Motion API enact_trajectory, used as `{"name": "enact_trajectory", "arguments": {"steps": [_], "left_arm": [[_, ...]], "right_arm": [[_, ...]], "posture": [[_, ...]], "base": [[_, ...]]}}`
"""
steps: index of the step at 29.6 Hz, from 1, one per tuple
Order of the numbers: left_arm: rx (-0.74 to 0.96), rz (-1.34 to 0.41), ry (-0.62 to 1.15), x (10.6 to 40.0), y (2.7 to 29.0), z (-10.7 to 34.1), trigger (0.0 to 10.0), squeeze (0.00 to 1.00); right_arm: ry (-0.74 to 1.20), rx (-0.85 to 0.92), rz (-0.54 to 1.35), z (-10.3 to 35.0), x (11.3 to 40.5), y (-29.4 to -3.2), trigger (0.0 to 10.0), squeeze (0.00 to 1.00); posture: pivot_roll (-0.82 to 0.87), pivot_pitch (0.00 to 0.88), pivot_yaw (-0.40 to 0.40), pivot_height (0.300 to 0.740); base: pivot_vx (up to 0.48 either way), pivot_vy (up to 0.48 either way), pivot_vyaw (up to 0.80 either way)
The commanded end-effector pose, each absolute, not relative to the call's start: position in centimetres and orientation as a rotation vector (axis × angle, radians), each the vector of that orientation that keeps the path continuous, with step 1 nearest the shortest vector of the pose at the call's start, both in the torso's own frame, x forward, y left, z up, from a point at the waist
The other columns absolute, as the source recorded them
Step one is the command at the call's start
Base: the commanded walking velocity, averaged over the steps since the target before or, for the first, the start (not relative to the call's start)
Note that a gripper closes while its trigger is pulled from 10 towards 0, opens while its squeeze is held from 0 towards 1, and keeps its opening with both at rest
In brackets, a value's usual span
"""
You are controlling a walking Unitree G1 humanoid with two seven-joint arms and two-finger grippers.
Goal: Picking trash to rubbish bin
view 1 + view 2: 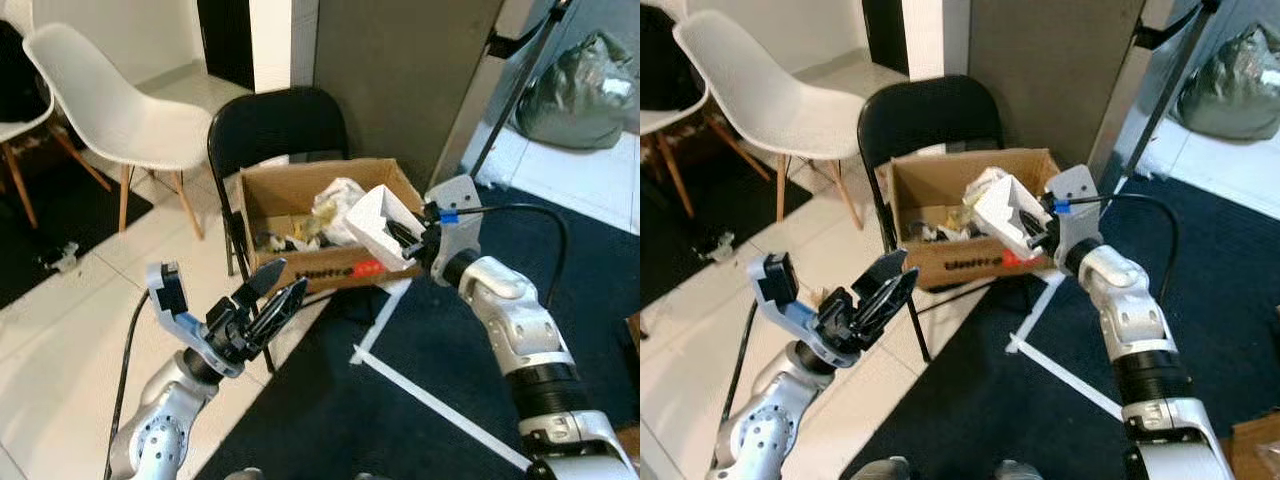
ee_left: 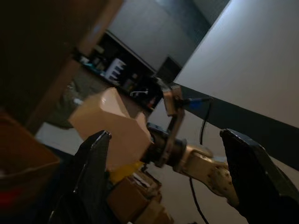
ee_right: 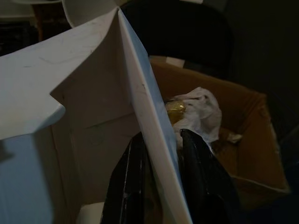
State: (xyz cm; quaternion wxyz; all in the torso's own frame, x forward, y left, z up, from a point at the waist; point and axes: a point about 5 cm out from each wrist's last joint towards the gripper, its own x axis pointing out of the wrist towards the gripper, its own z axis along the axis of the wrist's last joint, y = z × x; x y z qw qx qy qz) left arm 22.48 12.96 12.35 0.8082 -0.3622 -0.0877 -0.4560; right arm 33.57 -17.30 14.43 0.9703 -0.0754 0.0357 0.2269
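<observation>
A brown cardboard box (image 1: 318,225) serves as the bin and rests on a black folding chair (image 1: 275,130). Crumpled paper and wrappers (image 1: 335,205) lie inside it. My right gripper (image 1: 408,240) is shut on the wall of a white paper carton (image 1: 372,222) and holds it above the box's right front corner. In the right wrist view the black fingers (image 3: 198,179) pinch the carton's flap (image 3: 140,102). My left gripper (image 1: 272,300) hovers open in front of the box, below its front wall, with nothing between its fingers (image 2: 93,163).
A white shell chair (image 1: 110,110) stands at the left on pale tile. A dark carpet (image 1: 450,370) with white tape lines (image 1: 420,395) covers the floor at the right. A grey pillar (image 1: 410,70) rises behind the box, and a grey bag (image 1: 580,90) sits at the far right.
</observation>
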Motion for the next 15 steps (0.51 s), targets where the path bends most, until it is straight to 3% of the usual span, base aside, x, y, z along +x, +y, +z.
{"name": "enact_trajectory", "arguments": {"steps": [1,15], "left_arm": [[-0.799,-0.951,-0.162,22.4,13.0,12.1,10.0,0.00],[-0.842,-0.708,-0.143,22.9,16.4,10.2,10.0,0.00]], "right_arm": [[0.069,-0.161,0.437,14.6,33.7,-17.9,10.0,0.00],[0.048,-0.179,0.366,15.5,34.5,-19.4,10.0,0.00]], "posture": [[0.01,0.000,-0.029,0.740],[0.01,0.000,-0.028,0.740]], "base": [[0.330,0.000,0.00],[0.035,0.000,0.00]]}}
